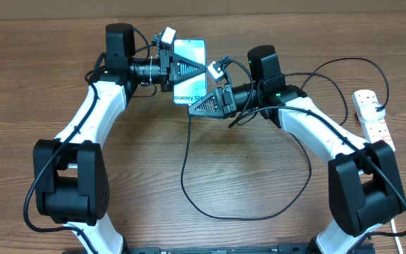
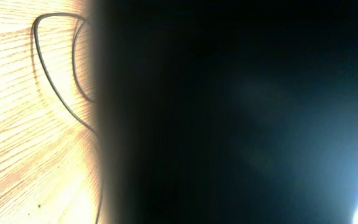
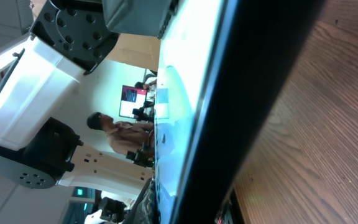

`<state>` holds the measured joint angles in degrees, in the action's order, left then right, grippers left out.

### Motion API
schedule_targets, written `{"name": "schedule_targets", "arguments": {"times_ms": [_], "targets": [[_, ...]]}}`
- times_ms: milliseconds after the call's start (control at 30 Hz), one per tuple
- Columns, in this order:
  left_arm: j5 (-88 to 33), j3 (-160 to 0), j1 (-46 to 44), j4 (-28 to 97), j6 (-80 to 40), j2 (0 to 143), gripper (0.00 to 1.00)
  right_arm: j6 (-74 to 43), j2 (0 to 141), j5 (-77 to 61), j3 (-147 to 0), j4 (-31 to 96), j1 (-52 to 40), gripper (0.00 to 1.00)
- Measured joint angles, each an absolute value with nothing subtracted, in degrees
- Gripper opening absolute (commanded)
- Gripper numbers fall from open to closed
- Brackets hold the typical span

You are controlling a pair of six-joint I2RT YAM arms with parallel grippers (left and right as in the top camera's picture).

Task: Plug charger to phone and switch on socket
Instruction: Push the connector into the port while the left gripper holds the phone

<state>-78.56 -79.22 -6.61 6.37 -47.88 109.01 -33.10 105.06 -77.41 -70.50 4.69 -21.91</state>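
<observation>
Above the table [image 1: 245,169], left end effector [image 1: 192,70] grips the phone [image 1: 189,51]; right end effector [image 1: 197,106] closed beside it

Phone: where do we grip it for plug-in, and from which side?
Pinch the phone across screen and back at mid-length, coming in over its left long edge, as the left gripper does. It is slim and flat, so that hold should be steady, and the lower short edge stays free where the charger runs up under the right gripper.
</observation>
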Motion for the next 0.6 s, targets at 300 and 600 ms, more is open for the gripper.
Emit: {"name": "schedule_targets", "arguments": {"times_ms": [300, 600], "targets": [[-79.1, -79.7, -6.2, 6.2, -47.9, 109.0, 0.04, -38.8, 105.1, -76.3, -70.2, 0.2, -22.3, 0.23], [-78.8, -79.7, -7.7, 7.7, -47.9, 109.0, 0.04, -39.7, 105.1, -71.3, -70.1, -2.2, -21.2, 1.0]]}}
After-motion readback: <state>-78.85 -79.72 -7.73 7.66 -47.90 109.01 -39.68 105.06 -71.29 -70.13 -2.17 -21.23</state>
